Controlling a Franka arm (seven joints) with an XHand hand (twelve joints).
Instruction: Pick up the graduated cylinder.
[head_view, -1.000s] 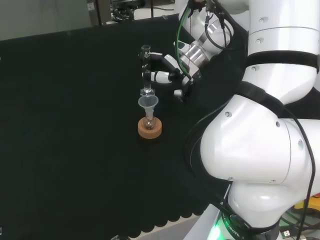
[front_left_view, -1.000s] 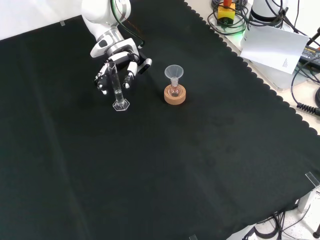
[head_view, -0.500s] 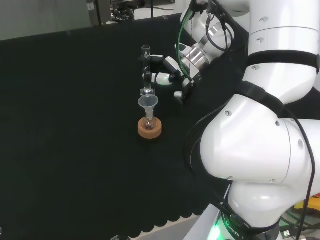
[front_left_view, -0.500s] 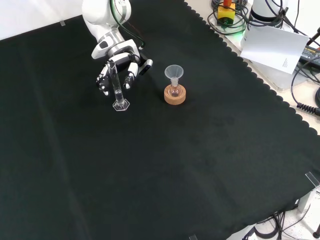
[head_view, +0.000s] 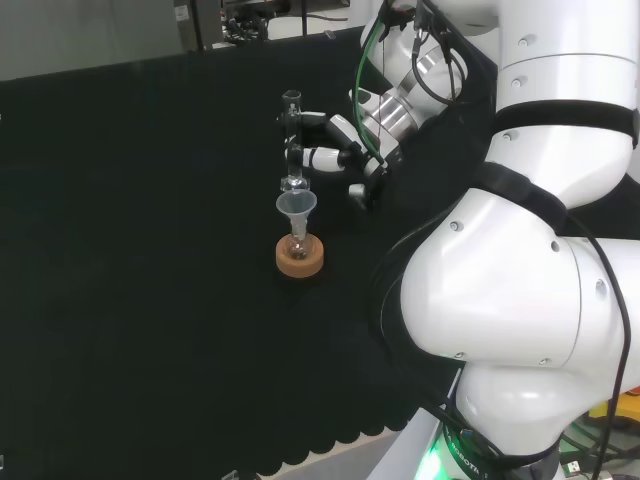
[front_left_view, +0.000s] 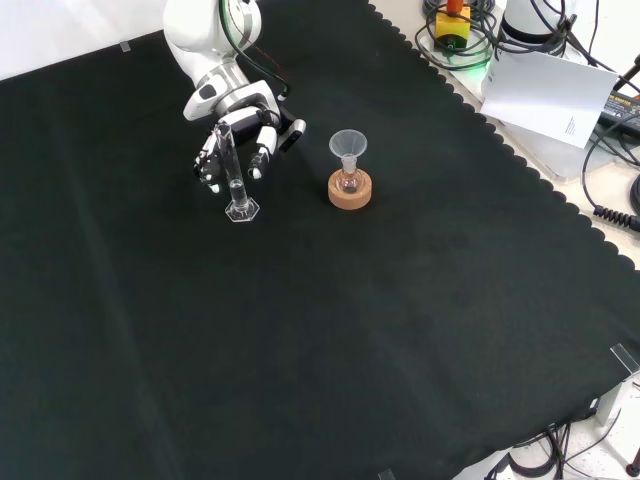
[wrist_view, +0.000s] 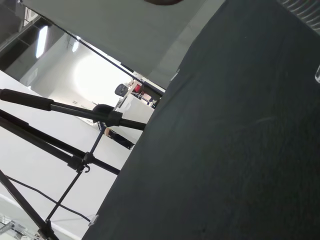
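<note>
Graduated cylinder (front_left_view: 232, 170) upright on black cloth (front_left_view: 380, 330), hexagonal foot flat on cloth, upper left of front view; in head view (head_view: 292, 140) directly beyond the funnel. Hand (front_left_view: 238, 125) just behind cylinder's upper part in front view, fingers (front_left_view: 262, 158) spread and partly bent to either side of the tube, thumb out toward the right; contact with glass not discernible, not closed round it. In head view hand (head_view: 335, 145) just right of cylinder, fingertips reaching toward the tube. Small flask (front_left_view: 349, 182) on cork ring (front_left_view: 350, 192) near cylinder, to its right in front view, clear funnel (front_left_view: 348, 146) seated in its neck. Funnel rim (head_view: 296, 206) close to cylinder's foot in head view.
</note>
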